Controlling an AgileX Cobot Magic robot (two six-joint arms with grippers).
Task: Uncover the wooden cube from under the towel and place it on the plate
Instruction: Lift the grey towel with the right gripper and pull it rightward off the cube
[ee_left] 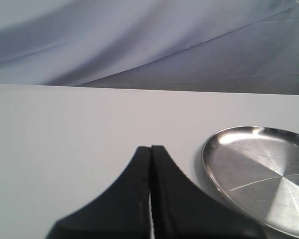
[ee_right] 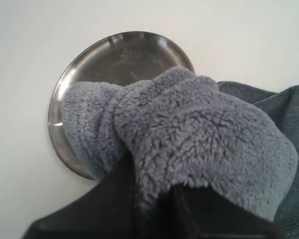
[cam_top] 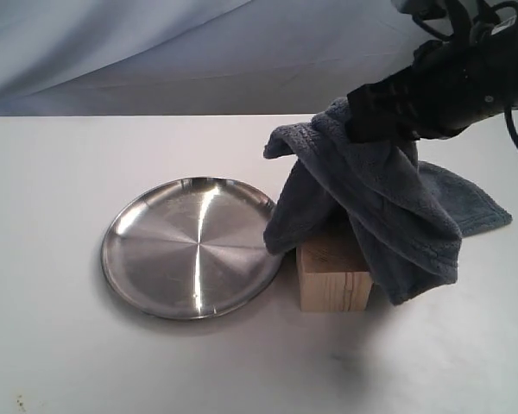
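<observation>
right gripper (cam_top: pixel 364 118): raised above the tabletop (cam_top: pixel 60 190), clamped on a bunched fold of the towel (cam_top: pixel 388 207); fleece is pinched between the fingers in the right wrist view
towel: lifted at the pinch, hangs in folds, far end trails on the tabletop to the right
wooden cube (cam_top: pixel 332 278): on the tabletop just right of the plate (cam_top: pixel 190 246), front face bare, top and right side draped by the hanging towel
plate: flat on the tabletop, nothing on it
left gripper (ee_left: pixel 150 152): jaws pressed together, holding nothing, raised above the tabletop beside the plate rim
</observation>
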